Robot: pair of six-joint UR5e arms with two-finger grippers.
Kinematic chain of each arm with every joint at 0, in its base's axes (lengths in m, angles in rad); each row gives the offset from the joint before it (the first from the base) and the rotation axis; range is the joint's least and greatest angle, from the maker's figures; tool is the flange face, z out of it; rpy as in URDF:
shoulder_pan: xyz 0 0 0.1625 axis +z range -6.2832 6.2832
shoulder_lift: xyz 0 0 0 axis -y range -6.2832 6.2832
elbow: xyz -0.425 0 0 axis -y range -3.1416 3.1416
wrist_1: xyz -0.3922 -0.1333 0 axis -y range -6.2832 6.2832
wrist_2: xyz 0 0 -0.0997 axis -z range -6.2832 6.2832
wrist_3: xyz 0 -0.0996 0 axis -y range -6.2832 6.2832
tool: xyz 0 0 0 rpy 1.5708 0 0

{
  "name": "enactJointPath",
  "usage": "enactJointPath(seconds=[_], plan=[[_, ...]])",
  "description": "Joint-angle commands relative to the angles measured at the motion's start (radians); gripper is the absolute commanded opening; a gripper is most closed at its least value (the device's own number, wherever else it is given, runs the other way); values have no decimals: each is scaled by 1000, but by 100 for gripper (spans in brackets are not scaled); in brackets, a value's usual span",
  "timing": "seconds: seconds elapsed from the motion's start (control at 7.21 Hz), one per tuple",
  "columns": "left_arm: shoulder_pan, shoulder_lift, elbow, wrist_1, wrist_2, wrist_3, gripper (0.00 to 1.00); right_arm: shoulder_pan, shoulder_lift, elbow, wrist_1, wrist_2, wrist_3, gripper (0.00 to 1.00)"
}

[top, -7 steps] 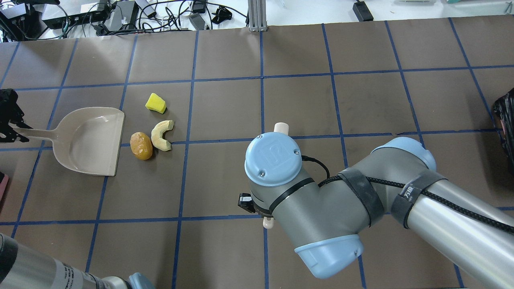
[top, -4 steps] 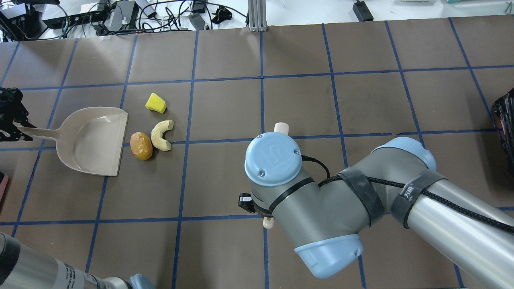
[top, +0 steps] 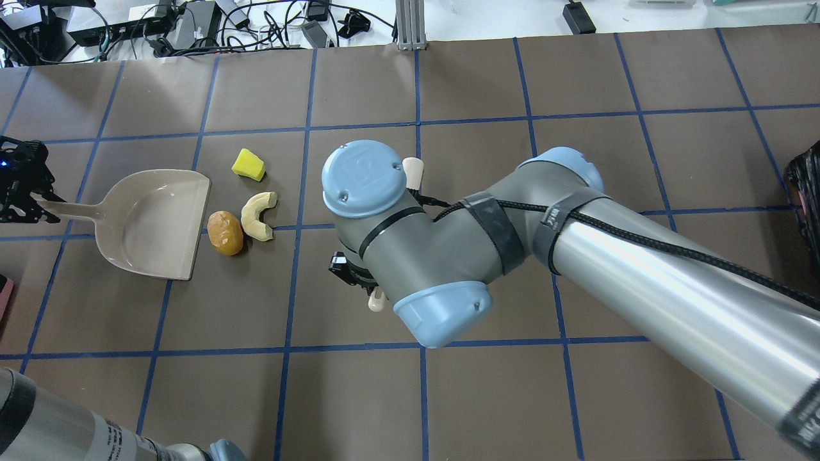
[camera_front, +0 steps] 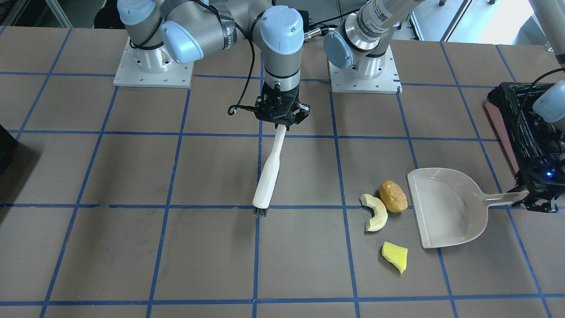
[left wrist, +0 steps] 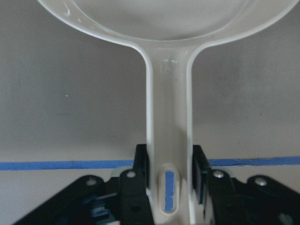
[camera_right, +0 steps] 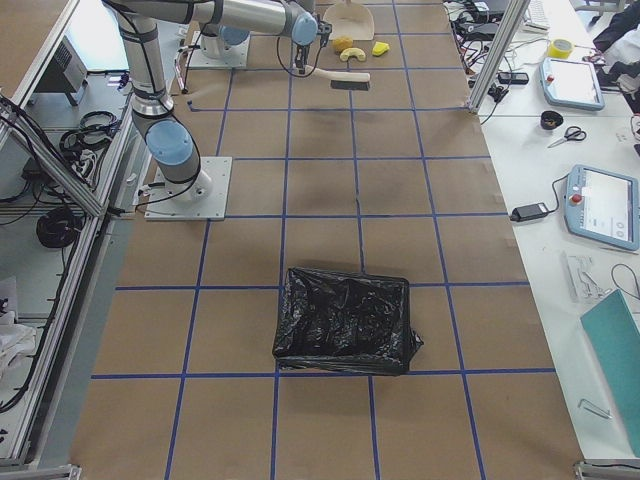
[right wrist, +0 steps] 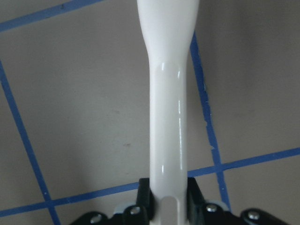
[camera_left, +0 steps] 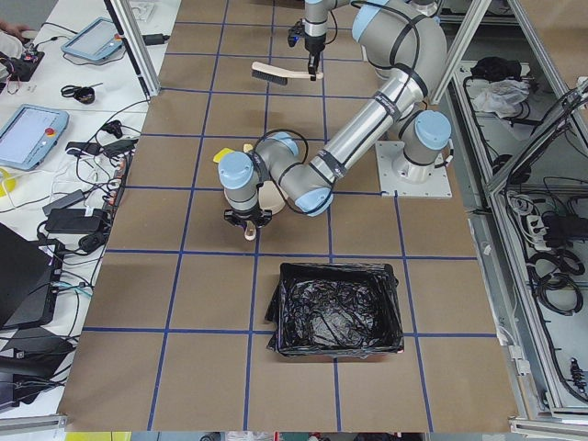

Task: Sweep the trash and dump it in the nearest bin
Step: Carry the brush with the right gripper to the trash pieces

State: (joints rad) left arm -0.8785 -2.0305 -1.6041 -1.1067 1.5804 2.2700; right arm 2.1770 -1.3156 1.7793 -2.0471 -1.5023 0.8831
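Though well apart from both jaws, trash (camera_front: pixel 393 196) beside dustpan (camera_front: pixel 446 207) lip.

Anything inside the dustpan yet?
No: the dustpan is bare inside. The brown lump, rind slice and yellow wedge lie on the table outside its lip. Nothing covers its inside.

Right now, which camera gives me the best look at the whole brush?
The exterior front-facing view: the brush shows whole, from the right gripper to the dark bristles. Overhead, the right arm hides all but its two ends. The right wrist view shows only the handle. Both side views show it small and far off.
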Motion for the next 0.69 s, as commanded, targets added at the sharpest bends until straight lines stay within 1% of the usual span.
enactJointPath(seconds=[0.0, 0.14, 0.28, 0.42, 0.56], plan=[[-5, 0, 0, 8, 9, -1, 0, 62, 79, -72, -25, 69, 260, 0], [-5, 0, 0, 8, 9, -3, 0, 96, 123, -134, -27, 77, 334, 0], [-7, 0, 0, 8, 9, -3, 0, 162, 207, -211, -30, 74, 432, 0], [-7, 0, 0, 8, 9, -9, 0, 220, 284, -313, -30, 56, 500, 0], [-7, -2, 0, 8, 9, -9, 0, 257, 336, -387, -24, 53, 543, 0]])
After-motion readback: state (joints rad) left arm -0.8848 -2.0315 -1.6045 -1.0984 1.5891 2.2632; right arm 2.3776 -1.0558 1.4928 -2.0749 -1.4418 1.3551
